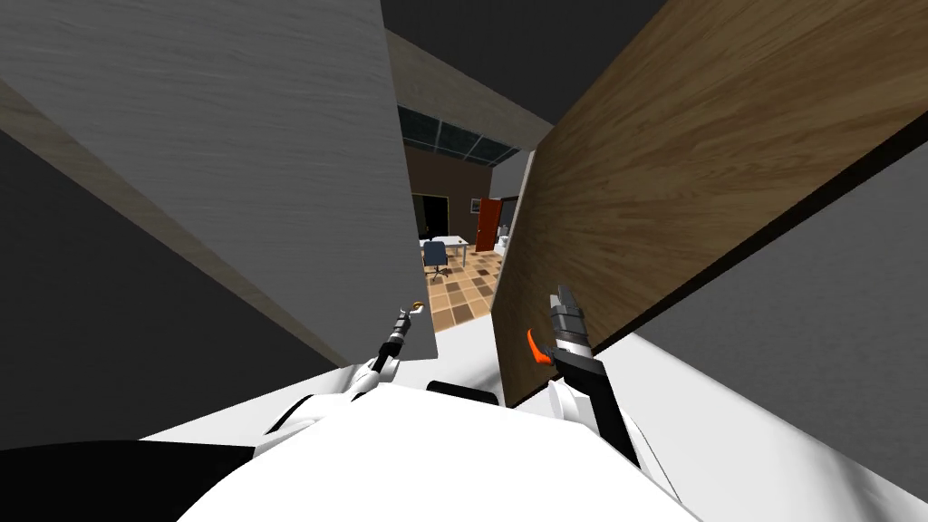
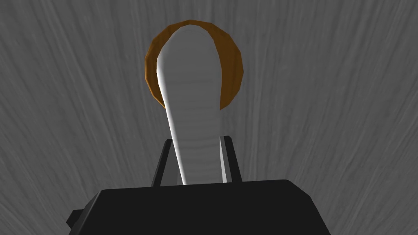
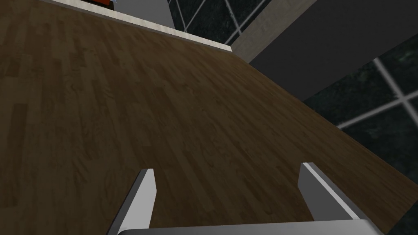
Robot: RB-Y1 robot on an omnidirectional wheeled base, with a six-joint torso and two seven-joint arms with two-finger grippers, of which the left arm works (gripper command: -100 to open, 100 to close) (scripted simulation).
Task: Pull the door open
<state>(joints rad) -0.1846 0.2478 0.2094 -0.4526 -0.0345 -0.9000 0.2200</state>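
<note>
From where I stand, the robot is close up against a tall grey wood-grain door (image 1: 272, 154) on its left side. The left end effector (image 1: 407, 318) reaches forward to that door's free edge. There it is clamped on a white lever handle (image 2: 190, 102); the two fingers (image 2: 161, 163) press the lever's sides toward its free end. Behind the lever sits a round brown backing plate (image 2: 232, 69), flat against the grey panel. In the head view the handle (image 1: 418, 306) shows as a small brassy spot at the door's edge, touching the tip of the left arm.

On the robot's right is a broad brown wooden door (image 1: 689, 181), with a small orange lever (image 1: 536, 347) near its lower edge. The right end effector (image 1: 564, 299) hangs just beside that orange lever, apart from it and close to the brown panel. Its fingers (image 3: 141, 196) are spread wide and grasp nothing; the wrist view looks along them onto the brown wood grain (image 3: 143, 114).

Between the two doors is a gap. Through it shows a room with a checkered tan and brown tile floor (image 1: 462, 290), a white tabletop (image 1: 449, 241), a blue chair (image 1: 436, 256) just beside it, and a red door (image 1: 488, 224) farther back.
</note>
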